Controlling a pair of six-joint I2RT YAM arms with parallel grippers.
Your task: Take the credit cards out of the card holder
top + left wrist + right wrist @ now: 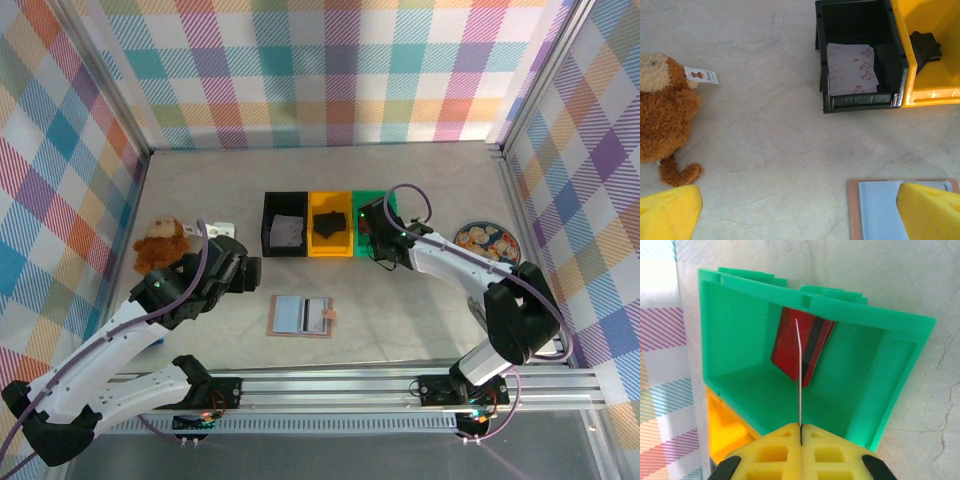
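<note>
Plaid walls (300,60) hem the table (420,310); left gripper (800,212) gapes over bare tabletop, right gripper (801,429) pinches a card (799,375) above the green bin (740,340).

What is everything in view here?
card holder: one, pinkish-tan, open, front centre
black bin: one, row's left
yellow bin: one, row's middle
green bin: one, row's right
patterned cards: stack, white, in black bin
dark item: one, black, in yellow bin
red cards: one or two, in green bin
thin card: one, white edge, over green bin
toy monkey: one, brown, left
round plate: one, patterned, right
left hand: one, yellow, open
right hand: one, yellow, shut on thin card
</note>
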